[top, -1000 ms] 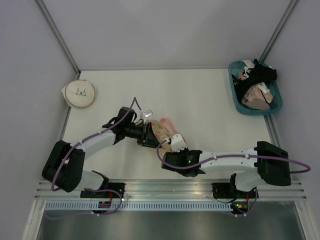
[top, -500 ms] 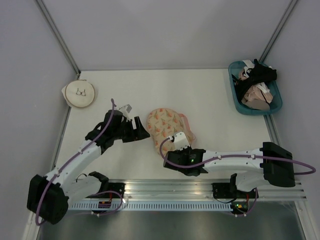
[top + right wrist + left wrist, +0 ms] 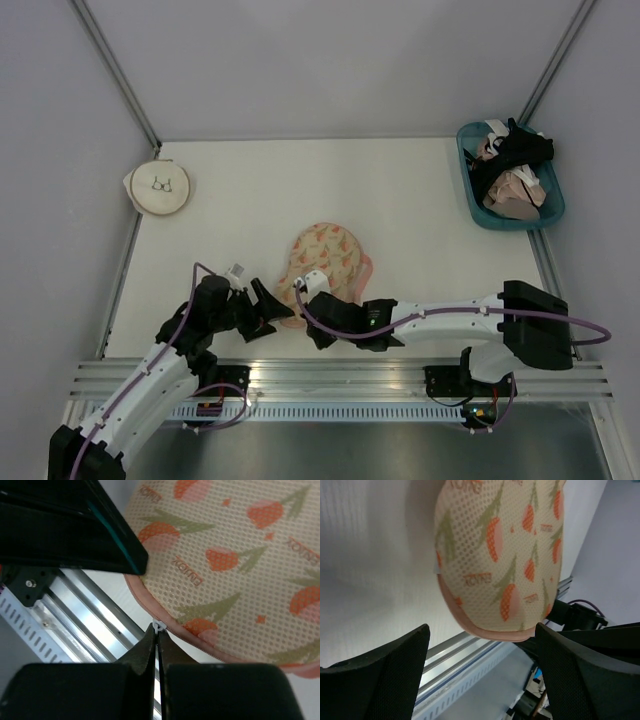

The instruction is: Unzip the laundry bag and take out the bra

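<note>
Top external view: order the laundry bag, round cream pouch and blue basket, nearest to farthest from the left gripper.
1. Laundry bag, just right of the left gripper.
2. Round cream pouch, far-left corner.
3. Blue basket, far-right corner.

Matt mesh-cloth laundry bag (image 3: 505, 555) on matt white table (image 3: 400, 190).
Bag: perforated fabric, smooth pink cloth rim, pale shiny zipper pull (image 3: 159, 625); table finely textured; near-edge rails (image 3: 300, 378) ribbed shiny metal; basket (image 3: 467, 170) smooth teal plastic.

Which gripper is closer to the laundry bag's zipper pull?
Right. The right gripper pinches the zipper pull on the laundry bag; the left gripper sits open beside its near-left edge.
</note>
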